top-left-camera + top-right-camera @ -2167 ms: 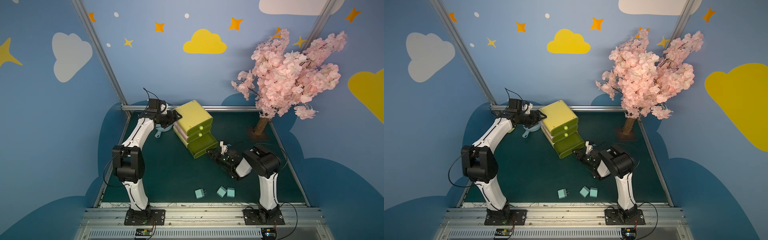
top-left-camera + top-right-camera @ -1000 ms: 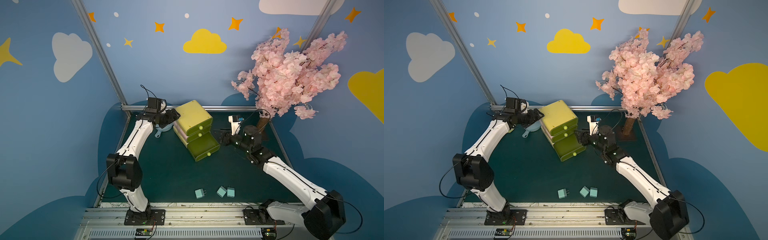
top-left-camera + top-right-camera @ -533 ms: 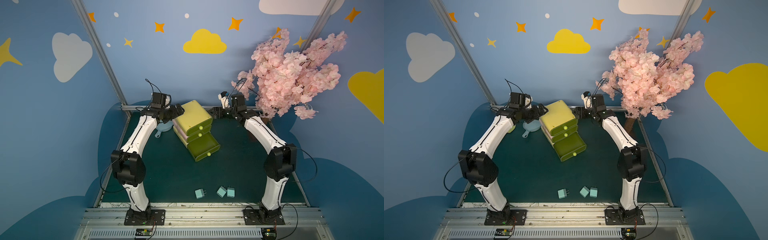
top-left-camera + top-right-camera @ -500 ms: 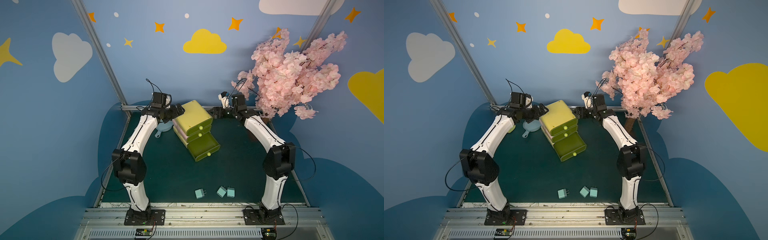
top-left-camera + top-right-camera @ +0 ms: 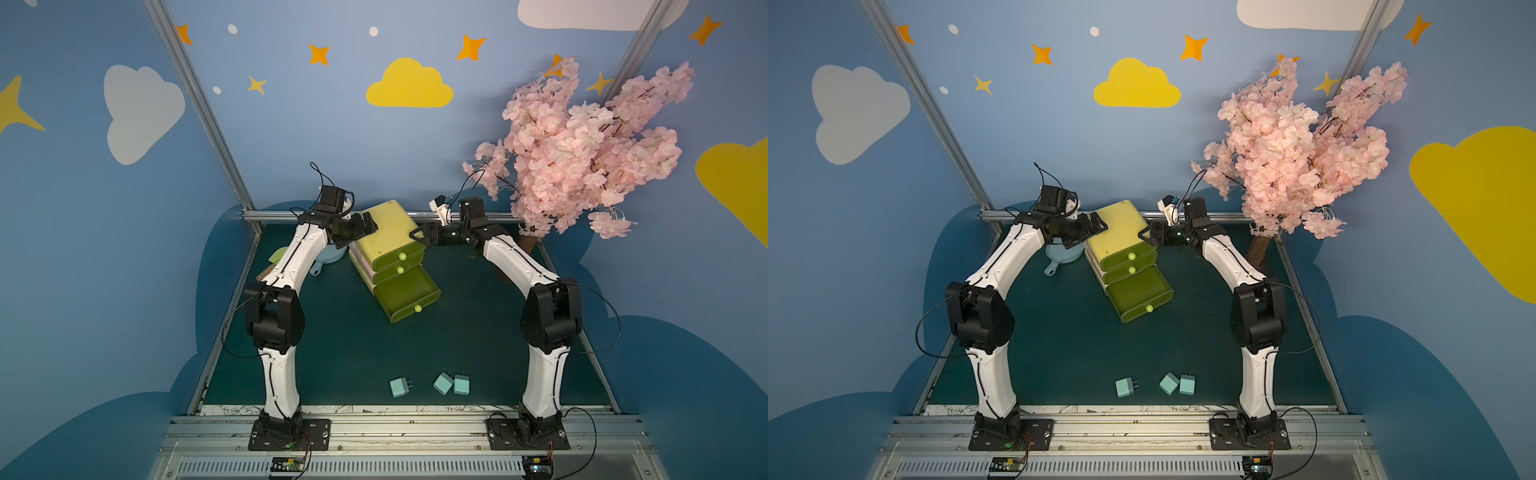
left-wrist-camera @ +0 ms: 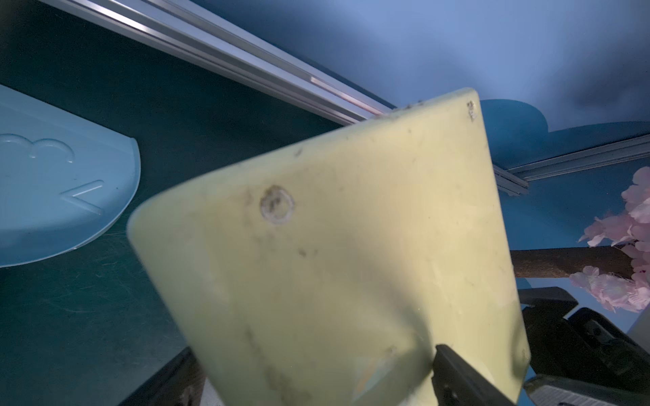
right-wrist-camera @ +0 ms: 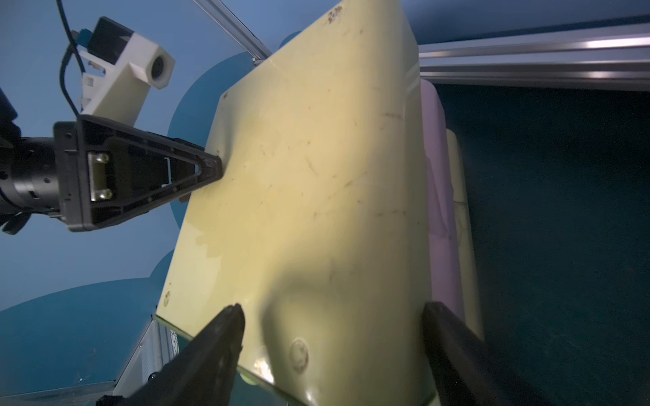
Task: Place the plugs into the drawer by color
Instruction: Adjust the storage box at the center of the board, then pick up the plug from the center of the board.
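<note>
The yellow three-drawer chest (image 5: 384,230) stands skewed on the dark green bench (image 5: 353,353), close to the back rail. Its two upper olive drawers are pushed in. The bottom drawer (image 5: 405,314) is pulled well out toward the front.

Three pale blue-green plugs (image 5: 443,382) lie well in front of the chest, near the bench's front edge. Two are just beside each other and the third is a little apart.

The left end effector (image 5: 368,224) is at the chest's upper left edge and the right end effector (image 5: 419,235) at its upper right edge, so the chest sits between them. Both are released, jaws spread wide. In the right wrist view the right end effector's fingers (image 7: 225,337) straddle a corner of the chest's top. Whether they press on it cannot be told.

A light-blue handled scoop (image 5: 328,257) lies just left of the chest, and a pink blossom tree (image 5: 582,145) stands to the chest's right.
</note>
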Robot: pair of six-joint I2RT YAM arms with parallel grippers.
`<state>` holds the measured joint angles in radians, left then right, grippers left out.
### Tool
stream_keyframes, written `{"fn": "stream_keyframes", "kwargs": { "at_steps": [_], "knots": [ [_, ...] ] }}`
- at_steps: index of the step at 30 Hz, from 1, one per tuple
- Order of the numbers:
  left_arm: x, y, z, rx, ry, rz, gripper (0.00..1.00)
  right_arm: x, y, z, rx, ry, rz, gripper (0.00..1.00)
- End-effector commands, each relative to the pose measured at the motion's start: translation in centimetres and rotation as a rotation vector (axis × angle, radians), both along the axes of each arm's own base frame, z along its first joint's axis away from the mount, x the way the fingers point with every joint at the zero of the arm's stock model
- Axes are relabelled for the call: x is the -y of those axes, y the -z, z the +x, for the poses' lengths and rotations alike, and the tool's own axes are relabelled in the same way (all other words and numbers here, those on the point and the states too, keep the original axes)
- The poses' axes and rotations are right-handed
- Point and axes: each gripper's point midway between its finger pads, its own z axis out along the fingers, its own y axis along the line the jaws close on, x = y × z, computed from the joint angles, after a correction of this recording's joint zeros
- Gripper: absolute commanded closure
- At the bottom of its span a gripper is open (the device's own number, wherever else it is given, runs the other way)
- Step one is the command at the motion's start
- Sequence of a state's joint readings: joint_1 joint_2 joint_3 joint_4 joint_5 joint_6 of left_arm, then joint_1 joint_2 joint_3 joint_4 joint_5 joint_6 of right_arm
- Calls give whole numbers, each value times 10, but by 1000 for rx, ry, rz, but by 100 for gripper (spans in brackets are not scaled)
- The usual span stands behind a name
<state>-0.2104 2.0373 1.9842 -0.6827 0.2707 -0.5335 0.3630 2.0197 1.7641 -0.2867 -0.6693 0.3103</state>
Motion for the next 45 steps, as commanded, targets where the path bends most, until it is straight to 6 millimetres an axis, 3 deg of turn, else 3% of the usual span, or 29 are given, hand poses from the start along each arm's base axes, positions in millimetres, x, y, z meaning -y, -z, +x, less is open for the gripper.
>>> {"fn": "stream_keyframes", "kwargs": {
  "at_steps": [1,6,13,17,21,25,29,33,37,45],
  "knots": [
    [45,7,-13,-31,140,-55,0,-19,-34,-37,34,-84,58,19],
    [69,17,-20,-51,191,-59,0,-14,-29,-51,36,-45,27,22],
    [81,20,-18,-60,205,-72,0,2,-17,-60,16,43,-11,23],
    [78,18,-19,-58,200,-62,0,21,-13,-64,6,106,-38,23],
    [61,-5,-18,-17,178,-66,0,52,-12,-78,-18,141,-92,28],
    [45,-31,-25,28,160,-40,0,75,21,-111,-87,159,-148,28],
    [35,-33,-40,30,152,-19,0,88,64,-147,-164,166,-166,28],
    [32,-26,-48,20,156,-7,0,84,103,-168,-225,146,-173,27],
    [29,-21,-49,10,155,-1,0,74,130,-173,-234,85,-184,27],
    [34,-14,-52,19,208,14,0,41,144,-178,-247,-2,-172,30]
  ]
}}
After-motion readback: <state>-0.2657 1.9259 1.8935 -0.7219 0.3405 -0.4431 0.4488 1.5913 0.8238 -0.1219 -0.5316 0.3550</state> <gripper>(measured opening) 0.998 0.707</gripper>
